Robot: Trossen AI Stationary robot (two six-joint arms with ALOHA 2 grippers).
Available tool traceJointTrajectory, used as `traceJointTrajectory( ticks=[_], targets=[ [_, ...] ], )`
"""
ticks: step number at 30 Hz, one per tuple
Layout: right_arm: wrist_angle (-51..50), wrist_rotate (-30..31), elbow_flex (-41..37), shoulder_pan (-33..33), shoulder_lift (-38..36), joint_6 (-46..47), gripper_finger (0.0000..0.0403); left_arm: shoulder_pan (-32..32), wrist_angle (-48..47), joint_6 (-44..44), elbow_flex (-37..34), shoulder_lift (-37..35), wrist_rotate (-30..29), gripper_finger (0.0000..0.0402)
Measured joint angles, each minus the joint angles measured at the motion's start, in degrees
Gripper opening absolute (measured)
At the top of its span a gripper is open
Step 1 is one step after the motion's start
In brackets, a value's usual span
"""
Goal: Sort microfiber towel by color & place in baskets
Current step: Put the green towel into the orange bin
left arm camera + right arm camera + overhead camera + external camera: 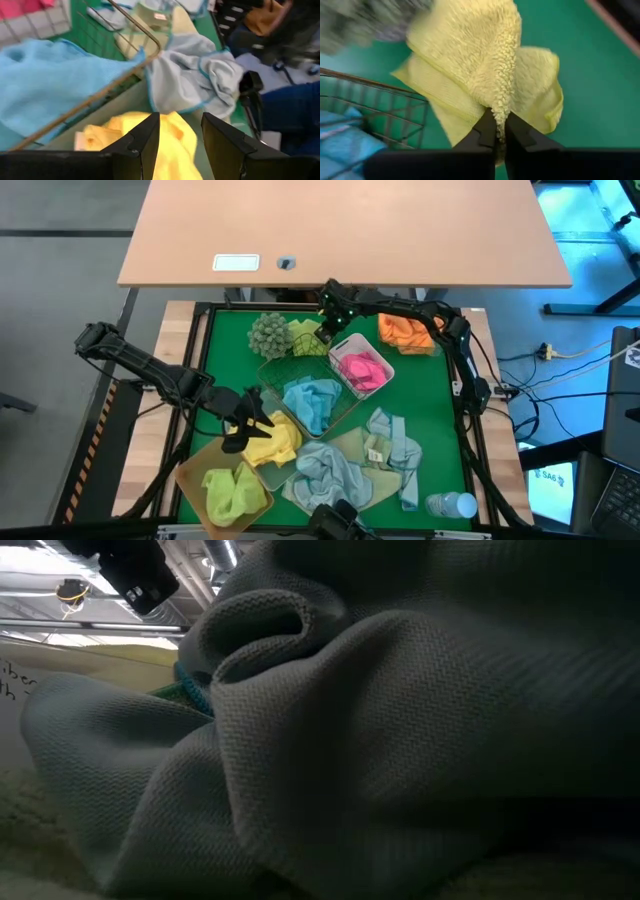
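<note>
We reach our right gripper [500, 131] across the far side of the green mat [440, 440], its jaws closed on a fold of the pale yellow-green fluffy towel [490, 65] beside the green wire mesh basket [380, 107]. The towel hangs lengthwise away from the fingers. Our left gripper [180, 137] hovers with jaws partly open over the yellow towel [172, 145].

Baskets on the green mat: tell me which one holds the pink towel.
The white basket beside the right gripper holds the pink towel; the green wire mesh basket next to it holds a light blue towel.
</note>
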Motion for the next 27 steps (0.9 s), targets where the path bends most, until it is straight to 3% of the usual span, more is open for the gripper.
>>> traceJointTrajectory(
  ticks=[8, 14, 21, 27],
  targets=[
    [-14.20, 0.00, 18.66, 0.09, 0.00, -2.99, 0.0007, 0.00, 5.16, 3.24, -0.04, 0.00, -8.91, 0.0141],
    [-23.34, -0.12, 34.35, 0.75, -0.03, -2.94, 0.0006, 0.09, 12.92, 7.63, -0.04, 0.00, -25.35, 0.0141],
    [-18.85, -4.60, 31.89, 3.67, -7.09, 0.09, 0.0004, 3.42, 21.17, 18.71, -0.04, 0.00, -39.46, 0.0140],
    [-18.69, -4.89, 31.91, 8.06, -8.94, 0.14, 0.0003, 8.79, 22.24, 22.43, -0.04, 0.00, -41.05, 0.0140]
  ],
)
